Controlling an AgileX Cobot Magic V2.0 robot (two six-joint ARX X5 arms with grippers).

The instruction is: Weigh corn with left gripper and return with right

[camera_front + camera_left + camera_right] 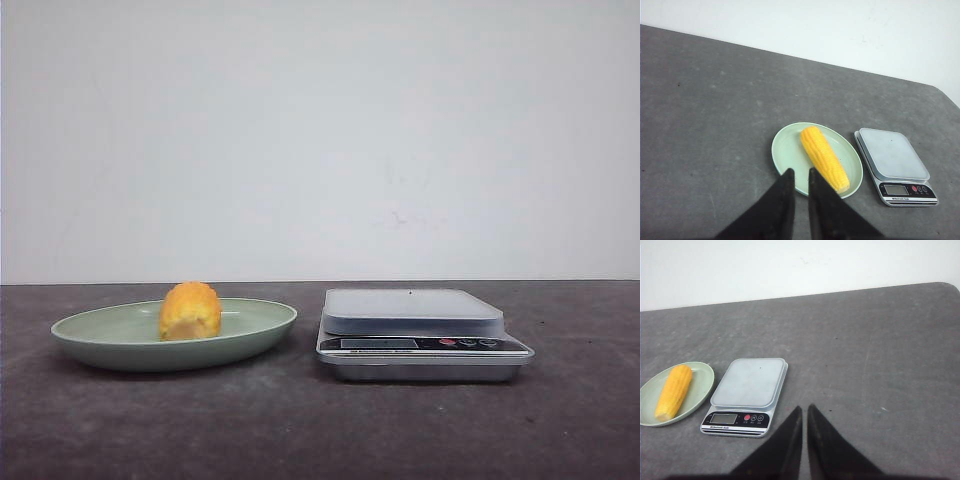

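The yellow-orange corn (190,311) lies in the pale green plate (255,318) on the left of the table, its paler cut end towards the front camera. In the left wrist view the corn (824,158) shows as a long cob across the plate (787,150). My left gripper (801,171) hangs high, well back from the plate, shut and empty, apart from the corn. My right gripper (804,408) is shut and empty above bare table to the right of the scale (747,385); the corn (673,391) shows to the left of the scale. Neither gripper shows in the front view.
A silver digital kitchen scale (412,310) with an empty platform stands right of the plate, its display facing front. It also shows in the left wrist view (892,160). The table is dark grey, with a white wall behind.
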